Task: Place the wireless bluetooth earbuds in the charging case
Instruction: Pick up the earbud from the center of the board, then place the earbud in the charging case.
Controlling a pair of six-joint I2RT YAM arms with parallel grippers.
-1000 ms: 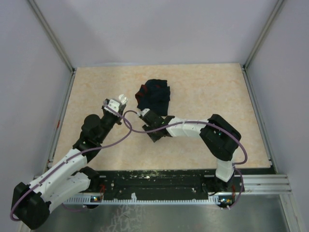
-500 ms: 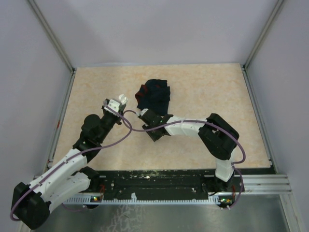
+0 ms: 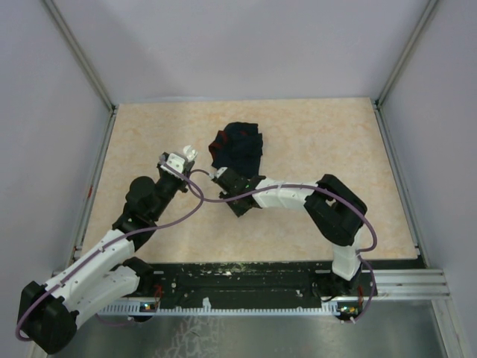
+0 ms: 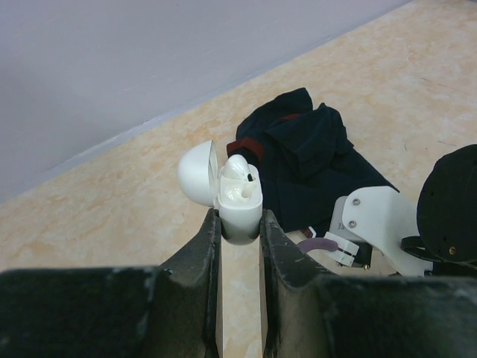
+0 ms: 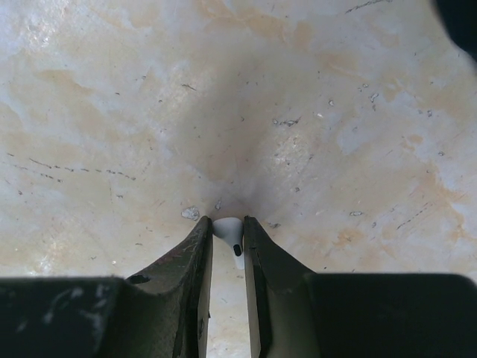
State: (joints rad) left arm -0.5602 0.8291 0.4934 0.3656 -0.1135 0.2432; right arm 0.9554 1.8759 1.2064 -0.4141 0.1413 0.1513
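My left gripper [image 4: 240, 221] is shut on the white charging case [image 4: 240, 203], which stands upright with its lid [image 4: 197, 175] swung open to the left. One white earbud [image 4: 238, 167] sits in the case. From above, the case [image 3: 186, 154] shows at the left gripper [image 3: 180, 159], left of centre. My right gripper [image 5: 227, 224] is down at the table surface, shut on a second white earbud [image 5: 229, 230] whose stem points back between the fingers. In the top view the right gripper [image 3: 221, 177] lies just right of the left one.
A crumpled dark navy cloth with red trim [image 3: 237, 148] lies just beyond both grippers, also seen as a dark cloth [image 4: 313, 153] behind the case. The right arm's white wrist [image 4: 376, 220] is close on the right. The beige table [image 3: 313, 142] is walled on three sides.
The right gripper's jaws have closed onto the earbud on the table, and that arm has edged slightly left. The left arm and case have not moved.
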